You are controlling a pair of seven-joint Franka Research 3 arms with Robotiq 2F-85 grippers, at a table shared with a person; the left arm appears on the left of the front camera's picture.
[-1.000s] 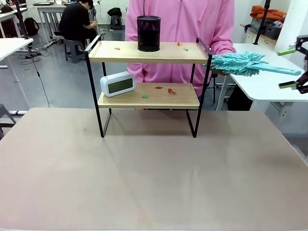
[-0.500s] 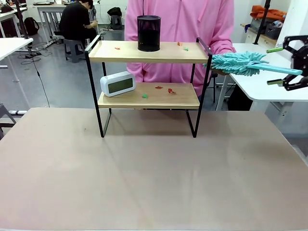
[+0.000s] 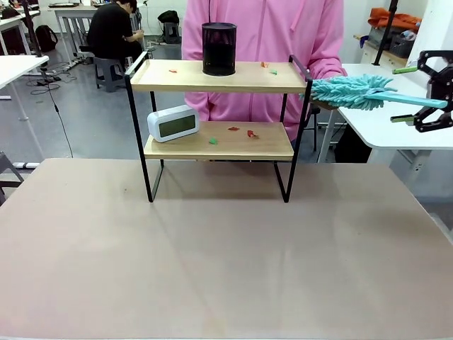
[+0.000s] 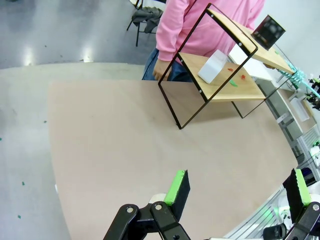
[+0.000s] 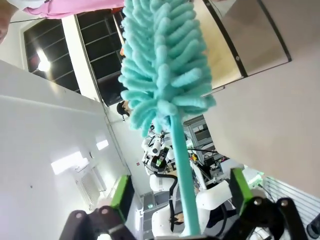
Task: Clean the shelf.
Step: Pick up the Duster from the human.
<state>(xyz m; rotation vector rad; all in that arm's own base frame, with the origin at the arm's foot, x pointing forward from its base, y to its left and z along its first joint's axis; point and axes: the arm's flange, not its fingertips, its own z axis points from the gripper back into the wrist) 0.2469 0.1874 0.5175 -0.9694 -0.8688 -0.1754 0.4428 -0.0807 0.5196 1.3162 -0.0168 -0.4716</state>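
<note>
My right gripper (image 3: 403, 95) has come in from the table's right side and now straddles the thin handle of the fluffy teal microfibre duster (image 3: 350, 92) held out by the person in the pink jacket (image 3: 262, 35). Its green pads have narrowed, yet gaps show either side of the handle, so nothing is pinched. I judge the handover is almost made and the dusting not begun.

The small two-tier wooden shelf with the thin black frame (image 3: 212, 85) stands at the far middle of the beige tabletop (image 3: 226, 255). Its long axis runs left to right and its open front faces me. The duster's head points at its right end. My left gripper (image 4: 239, 184) hangs spread wide, empty.
</note>
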